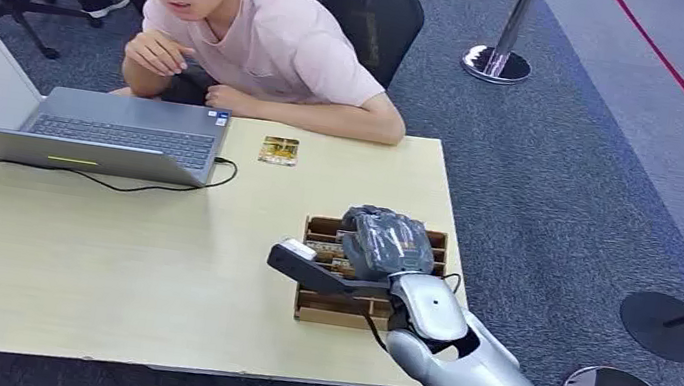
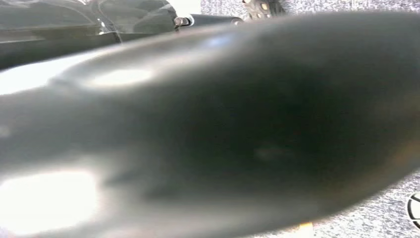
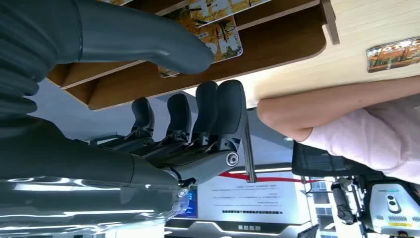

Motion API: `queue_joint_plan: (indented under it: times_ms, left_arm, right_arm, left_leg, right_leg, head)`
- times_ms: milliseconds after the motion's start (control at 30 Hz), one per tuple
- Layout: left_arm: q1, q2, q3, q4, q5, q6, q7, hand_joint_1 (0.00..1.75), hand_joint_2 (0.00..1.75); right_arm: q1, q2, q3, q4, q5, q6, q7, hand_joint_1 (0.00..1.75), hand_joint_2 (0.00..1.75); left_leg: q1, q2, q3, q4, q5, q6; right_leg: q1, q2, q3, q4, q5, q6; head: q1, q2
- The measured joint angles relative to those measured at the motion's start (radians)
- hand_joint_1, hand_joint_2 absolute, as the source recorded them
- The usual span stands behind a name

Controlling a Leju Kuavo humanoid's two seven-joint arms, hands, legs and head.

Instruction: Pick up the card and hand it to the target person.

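The right hand (image 1: 387,241), grey and ribbed at the back, is seen in the head view poised over a brown wooden slotted card tray (image 1: 312,305) that stands near the right edge of the pale wooden table (image 1: 136,265). In the right wrist view the thick grey thumb (image 3: 148,42) is stretched out close to an orange-and-yellow printed card (image 3: 220,39) lying in a slot of the tray, while the dark fingers (image 3: 218,106) are curled on the other side of the tray's wall, apart from the thumb. Nothing appears to be held between them, though contact between thumb and card cannot be made out for certain.

A second small card with an orange picture (image 1: 278,150) lies flat on the table, well apart from the tray, just in front of the forearm of a seated person in a pale pink shirt (image 1: 278,43) who leans on the far edge of the table. An open grey laptop (image 1: 114,136) stands on the table to the left, with a black cable (image 1: 117,184) trailing from it.

The left wrist view is blurred by dark, glossy surfaces, and the state of the left hand cannot be told.
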Motion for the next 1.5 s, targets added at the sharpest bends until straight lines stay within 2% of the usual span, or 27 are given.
queue_joint_plan:
  times_ms: [333, 1500]
  left_arm:
    - [0.0, 0.0, 0.0, 0.0, 0.0, 0.0, -0.005, 0.0, 0.0]
    - [0.0, 0.0, 0.0, 0.007, 0.0, 0.005, 0.001, 0.0, 0.0]
  right_arm:
    - [0.0, 0.0, -0.019, 0.031, 0.028, -0.023, 0.004, 1.09, 1.75]
    - [-0.013, 0.009, -0.025, 0.095, 0.013, -0.003, -0.02, 1.13, 1.75]
  left_leg:
    - [0.0, 0.0, 0.0, 0.0, 0.0, 0.0]
    - [0.0, 0.0, 0.001, 0.0, 0.0, 0.0]
  right_leg:
    - [0.0, 0.0, 0.0, 0.0, 0.0, 0.0]
    - [0.0, 0.0, 0.0, 0.0, 0.0, 0.0]
  head:
    - [0.0, 0.0]
    - [0.0, 0.0]
